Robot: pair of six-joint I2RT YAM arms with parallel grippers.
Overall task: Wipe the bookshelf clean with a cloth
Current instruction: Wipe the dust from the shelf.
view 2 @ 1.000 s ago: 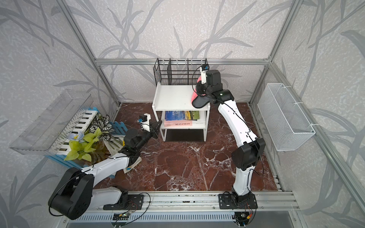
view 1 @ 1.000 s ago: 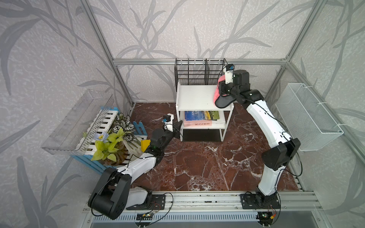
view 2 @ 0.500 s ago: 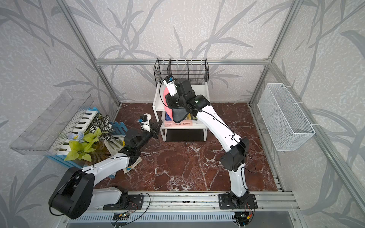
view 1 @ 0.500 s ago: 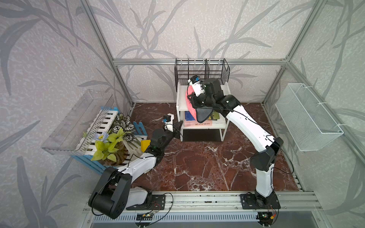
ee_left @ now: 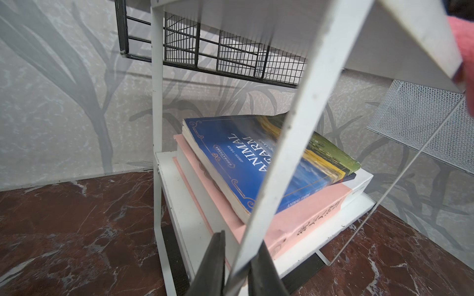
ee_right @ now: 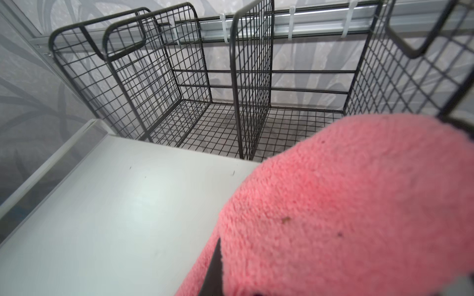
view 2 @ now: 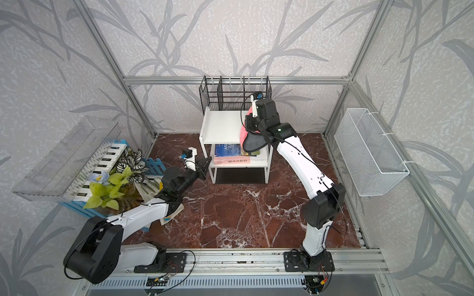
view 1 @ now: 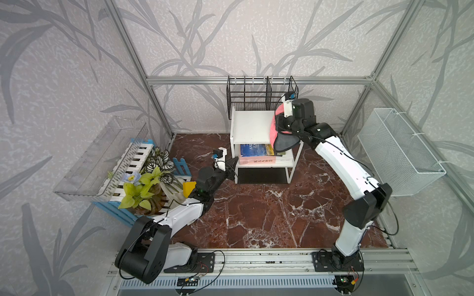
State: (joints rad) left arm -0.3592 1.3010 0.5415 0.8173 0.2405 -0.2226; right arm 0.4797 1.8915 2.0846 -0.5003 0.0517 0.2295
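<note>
The white bookshelf (view 1: 252,126) stands at the back of the marbled counter (view 1: 256,210), just in front of a black wire rack (view 1: 259,96). The pink cloth (view 1: 272,130) lies along the right edge of the top board, partly draped over its side. Your right claw (view 1: 280,126) is clamped on the cloth, probably so that a sweep drags the fabric flat across the board. Your left claw (ee_left: 238,269) is closed around the bookshelf's front leg on its own side, apparently to brace the light unit against sliding. Stacked books (ee_left: 256,166) fill the lower tier, out of the cloth's way.
</note>
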